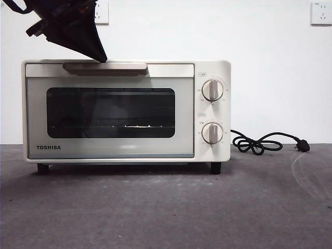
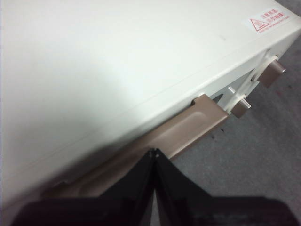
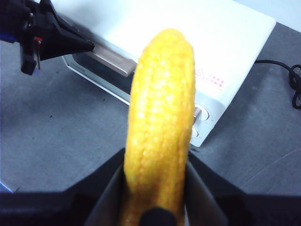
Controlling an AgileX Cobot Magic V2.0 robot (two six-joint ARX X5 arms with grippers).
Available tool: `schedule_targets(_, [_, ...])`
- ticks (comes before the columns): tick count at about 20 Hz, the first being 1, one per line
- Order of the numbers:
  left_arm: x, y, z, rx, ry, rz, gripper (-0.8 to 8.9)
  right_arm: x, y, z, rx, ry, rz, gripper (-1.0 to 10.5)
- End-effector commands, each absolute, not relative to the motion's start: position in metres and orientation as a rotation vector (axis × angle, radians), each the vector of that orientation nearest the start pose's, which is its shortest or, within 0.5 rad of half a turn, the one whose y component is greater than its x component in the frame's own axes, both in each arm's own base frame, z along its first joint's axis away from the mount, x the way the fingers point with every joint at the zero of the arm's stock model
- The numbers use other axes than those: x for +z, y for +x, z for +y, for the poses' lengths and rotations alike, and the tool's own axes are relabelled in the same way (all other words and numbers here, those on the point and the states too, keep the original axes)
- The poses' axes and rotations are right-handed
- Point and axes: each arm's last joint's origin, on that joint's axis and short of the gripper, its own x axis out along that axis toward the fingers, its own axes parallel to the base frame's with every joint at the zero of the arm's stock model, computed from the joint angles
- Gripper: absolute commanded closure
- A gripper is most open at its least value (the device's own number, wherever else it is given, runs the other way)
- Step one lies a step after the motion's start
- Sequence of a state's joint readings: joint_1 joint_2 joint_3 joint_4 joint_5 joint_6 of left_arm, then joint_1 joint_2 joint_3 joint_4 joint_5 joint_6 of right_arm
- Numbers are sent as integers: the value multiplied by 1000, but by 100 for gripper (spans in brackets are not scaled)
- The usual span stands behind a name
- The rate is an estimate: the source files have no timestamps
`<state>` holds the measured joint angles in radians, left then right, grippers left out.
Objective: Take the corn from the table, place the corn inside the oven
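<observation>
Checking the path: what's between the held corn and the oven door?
Only bare table; right wrist view. Right hand holds corn; oven door shut.

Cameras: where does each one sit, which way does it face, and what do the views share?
Front view: low at table height, facing the closed oven door; the left gripper enters top left.
Left wrist view: on the left arm, looking down on the oven top; its shut jaws are at the handle.
Right wrist view: on the right arm, above the table; the right gripper holds the corn.
All three show the handle.
</observation>
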<state>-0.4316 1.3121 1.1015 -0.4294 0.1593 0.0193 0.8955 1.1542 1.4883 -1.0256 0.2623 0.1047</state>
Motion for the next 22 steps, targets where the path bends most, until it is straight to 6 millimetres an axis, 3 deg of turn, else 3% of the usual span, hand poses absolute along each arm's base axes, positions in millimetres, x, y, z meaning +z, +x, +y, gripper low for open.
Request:
schedule_targets(1, [296, 253, -121, -573, 136, 722, 820, 422, 130, 150, 572, -284, 611, 958])
schedule_targets(10, [287, 244, -119, -583, 152, 859, 819, 421, 130, 150, 572, -286, 614, 958])
schedule_targets(14, [285, 233, -124, -696, 138, 924, 819, 421, 130, 150, 572, -286, 614, 958])
schedule_targets(18, [296, 218, -128, -785, 134, 895, 819, 421, 130, 151, 576, -285, 615, 958])
schedule_targets(22, [321, 197, -124, -815, 133, 790, 819, 421, 130, 151, 577, -284, 614, 958])
